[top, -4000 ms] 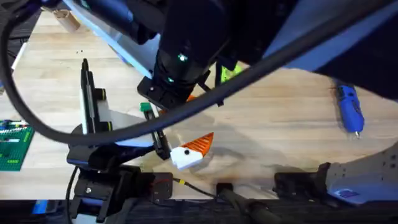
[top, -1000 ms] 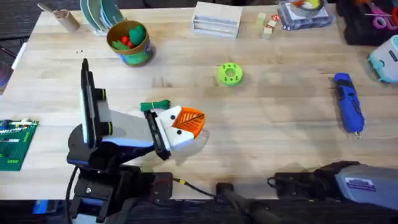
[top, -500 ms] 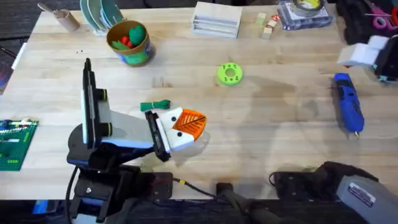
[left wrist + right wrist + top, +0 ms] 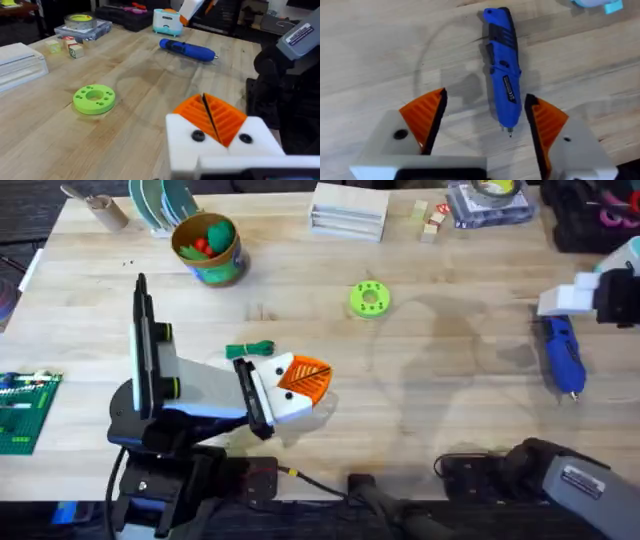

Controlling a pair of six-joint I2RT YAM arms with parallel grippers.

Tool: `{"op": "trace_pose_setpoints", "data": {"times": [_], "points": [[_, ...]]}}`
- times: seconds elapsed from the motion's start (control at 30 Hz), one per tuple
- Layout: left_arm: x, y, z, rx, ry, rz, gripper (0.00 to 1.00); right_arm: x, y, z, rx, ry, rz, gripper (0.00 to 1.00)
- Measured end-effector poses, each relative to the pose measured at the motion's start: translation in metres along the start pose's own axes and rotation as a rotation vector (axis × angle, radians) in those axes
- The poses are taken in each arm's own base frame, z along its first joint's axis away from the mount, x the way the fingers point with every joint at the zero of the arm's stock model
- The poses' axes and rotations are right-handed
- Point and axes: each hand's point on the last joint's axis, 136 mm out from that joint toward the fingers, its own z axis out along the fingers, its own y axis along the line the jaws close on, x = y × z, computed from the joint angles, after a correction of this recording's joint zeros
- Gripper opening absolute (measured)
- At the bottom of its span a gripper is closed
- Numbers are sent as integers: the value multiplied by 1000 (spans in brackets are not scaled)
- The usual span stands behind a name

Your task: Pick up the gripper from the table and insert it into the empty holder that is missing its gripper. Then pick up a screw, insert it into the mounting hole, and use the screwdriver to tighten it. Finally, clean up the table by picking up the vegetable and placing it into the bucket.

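Two grippers show. Our left gripper (image 4: 300,385), lower left of the overhead view, has its orange pads pressed together, holding nothing. Just above it lies the vegetable (image 4: 250,349). At the right edge, our right gripper (image 4: 482,132) hangs wide open over the screwdriver (image 4: 561,357). We think the screwdriver is hard, smooth and a bit heavy, so we would grab its fat middle.

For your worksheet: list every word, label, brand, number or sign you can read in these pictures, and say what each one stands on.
No text here can be read.
Label on the screwdriver: small print along its blue body, too blurred to read.
Sticker on the right arm: lines of print, too small to read.
Printed outside of the bucket: no letters can be made out.
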Motion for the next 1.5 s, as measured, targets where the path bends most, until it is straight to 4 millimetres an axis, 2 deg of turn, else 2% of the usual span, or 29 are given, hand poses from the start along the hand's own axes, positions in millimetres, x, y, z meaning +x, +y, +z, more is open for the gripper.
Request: {"op": "trace_pose_setpoints", "data": {"times": [0.17,0.37,0.53,0.73,1.0,1.17,1.5], "points": [[0,0,0,0,0,0,17,4,3,19,-22,75,-96,982],[0,0,0,0,0,-1,17,10,4,44,-46,162,-126,983],[0,0,0,0,0,0,17,5,3,63,-51,180,-138,981],[0,0,0,0,0,0,17,-8,-14,69,-19,125,-119,982],[0,0,0,0,0,0,17,-8,-40,74,-79,72,-40,983],[0,0,0,0,0,-1,17,-4,-39,86,-154,78,-15,985],[5,-1,0,7,14,-27,17,-13,-34,109,-206,58,-18,985]]}}
